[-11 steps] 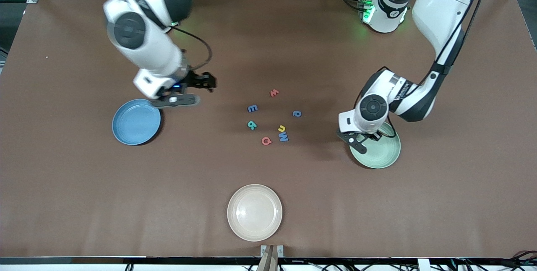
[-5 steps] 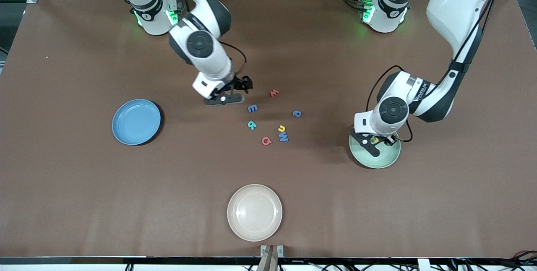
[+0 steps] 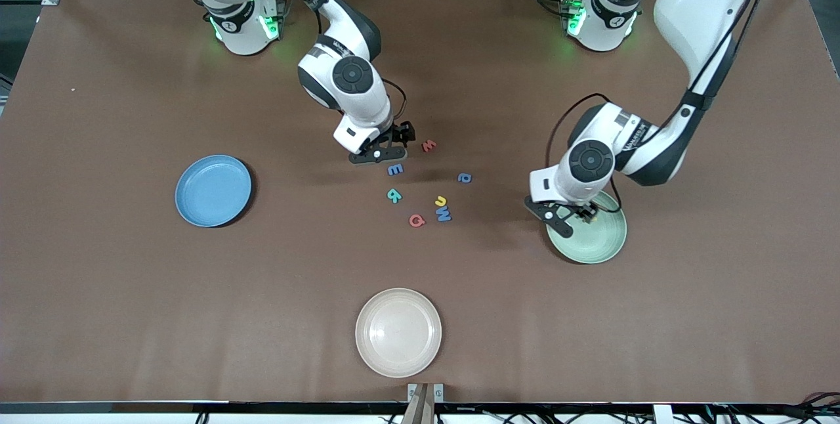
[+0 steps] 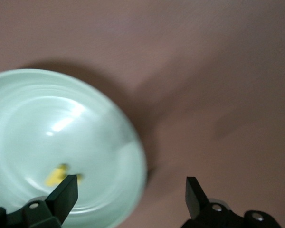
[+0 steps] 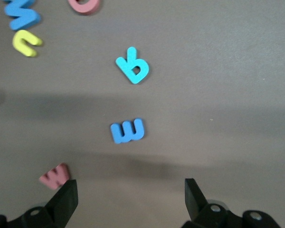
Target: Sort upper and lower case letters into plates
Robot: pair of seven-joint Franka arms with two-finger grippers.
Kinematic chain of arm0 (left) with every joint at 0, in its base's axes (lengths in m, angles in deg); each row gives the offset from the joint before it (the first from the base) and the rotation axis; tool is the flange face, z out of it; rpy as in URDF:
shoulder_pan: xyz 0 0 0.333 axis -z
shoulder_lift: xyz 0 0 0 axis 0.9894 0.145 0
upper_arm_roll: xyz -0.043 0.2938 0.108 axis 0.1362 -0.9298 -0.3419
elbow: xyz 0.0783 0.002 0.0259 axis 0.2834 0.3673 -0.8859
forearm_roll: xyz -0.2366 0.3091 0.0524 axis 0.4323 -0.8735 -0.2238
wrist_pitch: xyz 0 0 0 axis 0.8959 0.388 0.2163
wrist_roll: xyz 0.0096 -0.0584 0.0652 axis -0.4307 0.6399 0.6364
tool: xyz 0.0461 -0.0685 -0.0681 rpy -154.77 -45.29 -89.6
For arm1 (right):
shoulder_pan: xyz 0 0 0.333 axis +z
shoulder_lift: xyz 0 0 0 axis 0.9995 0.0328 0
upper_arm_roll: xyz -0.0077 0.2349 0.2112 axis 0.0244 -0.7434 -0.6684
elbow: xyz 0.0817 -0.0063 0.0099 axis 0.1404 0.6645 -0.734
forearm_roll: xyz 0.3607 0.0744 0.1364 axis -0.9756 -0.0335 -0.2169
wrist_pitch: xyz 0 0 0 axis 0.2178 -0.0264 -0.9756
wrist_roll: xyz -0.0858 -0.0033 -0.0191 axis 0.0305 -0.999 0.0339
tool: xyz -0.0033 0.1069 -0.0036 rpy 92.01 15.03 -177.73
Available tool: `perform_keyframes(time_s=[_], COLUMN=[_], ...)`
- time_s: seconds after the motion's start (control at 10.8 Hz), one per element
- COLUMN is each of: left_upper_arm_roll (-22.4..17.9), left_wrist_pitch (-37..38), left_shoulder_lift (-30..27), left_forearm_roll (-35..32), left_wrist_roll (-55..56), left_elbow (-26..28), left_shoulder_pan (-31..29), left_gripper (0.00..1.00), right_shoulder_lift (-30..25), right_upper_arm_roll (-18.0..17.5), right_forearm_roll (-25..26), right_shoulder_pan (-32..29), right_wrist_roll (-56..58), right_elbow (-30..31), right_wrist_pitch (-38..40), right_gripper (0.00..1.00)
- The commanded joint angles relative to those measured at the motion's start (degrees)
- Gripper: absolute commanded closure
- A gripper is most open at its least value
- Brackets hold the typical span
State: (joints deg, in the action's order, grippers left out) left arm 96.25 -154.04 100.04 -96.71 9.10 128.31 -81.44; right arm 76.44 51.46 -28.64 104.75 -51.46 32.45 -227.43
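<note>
Two arms work at a brown table [image 3: 131,312]. The right gripper [image 3: 383,148], open, has swung from the blue plate [image 3: 213,190] to hover above the blue E [image 3: 395,169]. The left gripper [image 3: 569,215] has just opened over the green plate [image 3: 600,240], leaving a yellow letter [image 4: 57,175] inside. Seven letters remain unsorted.

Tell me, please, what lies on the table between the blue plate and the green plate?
In the front view, loose letters lie between the blue plate and the green plate. The open right gripper hangs over them near the blue E.
</note>
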Motion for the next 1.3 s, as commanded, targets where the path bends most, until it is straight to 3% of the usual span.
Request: perform_keyframes(time_s=[0.0,0.28,0.56,1.2], left_upper_arm_roll=[2.3,2.3,2.3,2.3], left_wrist_pitch=[-0.6,-0.6,-0.7,-0.6], left_shoulder_lift=[-0.1,1.8,8.4,9.5], left_forearm_roll=[5.9,11.9,11.9,11.9], left_wrist_roll=[18.0,42.4,70.2,69.6], left_elbow=[0.3,-3.1,-12.4,-13.9], left_shoulder_pan=[2.0,8.9,13.9,13.7], left_gripper=[0.0,0.0,0.0,0.0], right_shoulder_lift=[3.6,6.7,7.5,9.6], right_upper_arm_roll=[3.1,8.3,11.2,12.2], right_forearm_roll=[3.0,3.1,3.1,5.7], right_shoulder_pan=[3.5,8.3,10.8,12.6], right_wrist_roll=[-2.6,-2.6,-2.6,-2.7], right_elbow=[-3.9,-6.3,-6.6,-8.6], right_wrist_pitch=[0.0,-3.9,-4.6,-4.7], right_gripper=[0.02,0.05,0.09,0.24])
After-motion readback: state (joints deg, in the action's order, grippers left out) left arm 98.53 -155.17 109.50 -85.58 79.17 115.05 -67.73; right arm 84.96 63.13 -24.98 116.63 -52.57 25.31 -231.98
